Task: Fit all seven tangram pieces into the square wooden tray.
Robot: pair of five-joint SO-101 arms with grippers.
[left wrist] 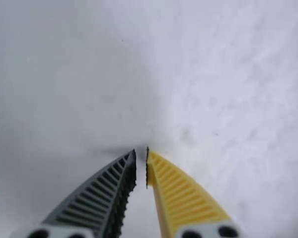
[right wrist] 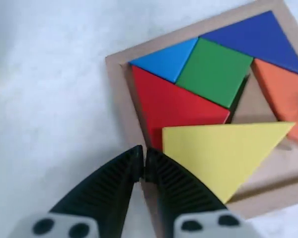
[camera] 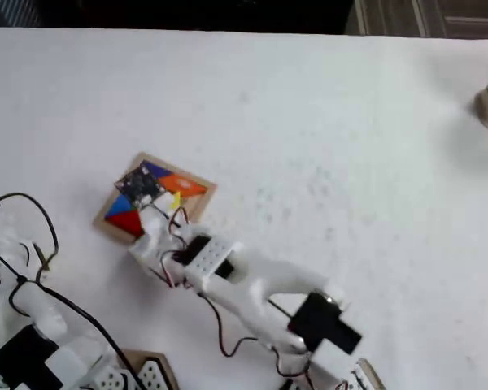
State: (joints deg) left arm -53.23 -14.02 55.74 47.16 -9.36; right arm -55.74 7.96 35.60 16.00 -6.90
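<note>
Mostly filled, the square wooden tray sits left of centre on the white table, with the yellow triangle askew over the red triangle. The right gripper, closed and empty, is at the tray's rim, and its arm hides the near corner. The left gripper, also closed, hangs over the tabletop. The table stretches far beyond the tray.

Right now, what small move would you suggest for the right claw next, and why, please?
Probably nudge the yellow triangle off the red piece toward the bare tray floor: it overlaps the red edge, and the shut right claw sits beside its corner.
</note>
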